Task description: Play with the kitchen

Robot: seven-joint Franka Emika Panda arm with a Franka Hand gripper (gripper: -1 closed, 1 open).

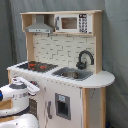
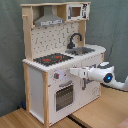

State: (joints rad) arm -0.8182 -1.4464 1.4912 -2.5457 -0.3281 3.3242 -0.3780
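White robot arm (image 2: 111, 77) enters from the second exterior view's right edge, lying roughly level, its rounded wrist housing carrying a blue ring light. The pale pincer (image 2: 73, 72) at its tip points toward the second exterior view's left. In the first exterior view the same arm (image 1: 15, 95) occupies the lower left corner, the pincer (image 1: 34, 87) directed rightward. Finger spacing is indiscernible in both exterior views.

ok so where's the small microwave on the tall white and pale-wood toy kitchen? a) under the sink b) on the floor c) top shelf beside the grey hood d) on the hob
c: the small microwave sits on the top shelf of the toy kitchen, beside the grey hood, above the sink and hob.
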